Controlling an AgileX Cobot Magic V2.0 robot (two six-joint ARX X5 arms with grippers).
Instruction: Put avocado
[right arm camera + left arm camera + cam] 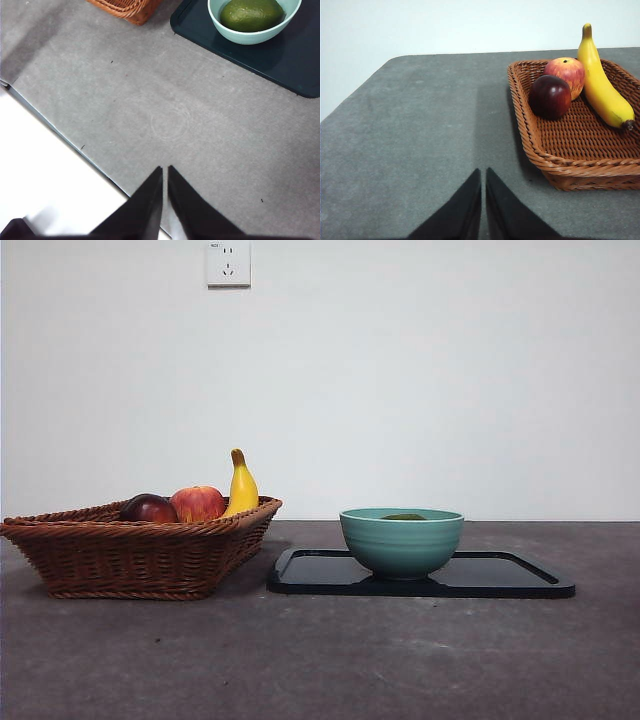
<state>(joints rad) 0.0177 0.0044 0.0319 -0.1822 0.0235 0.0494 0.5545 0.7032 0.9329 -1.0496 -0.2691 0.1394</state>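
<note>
Avocado point(251, 14) sits inside the teal bowl point(401, 540), dark green and filling most of the hollow; from the front camera only a sliver of its top shows above the rim. That bowl stands on a black tray point(510, 578), which lies flat on the grey table point(320, 660) just beside the wicker basket point(140, 558). Inside the basket I see a dark maroon round fruit point(550, 96) touching a red apple point(565, 75), with a yellow banana point(600, 85) lying along the far side of the apple, its stem end raised against the basket's rim. My left gripper point(483, 172) hangs over bare table next to the basket, its two black jaws pressed together with nothing between them. My right gripper point(165, 170) is near the table's edge, well apart from the tray, and its jaws are likewise closed and empty. Neither arm appears in the front view.
</note>
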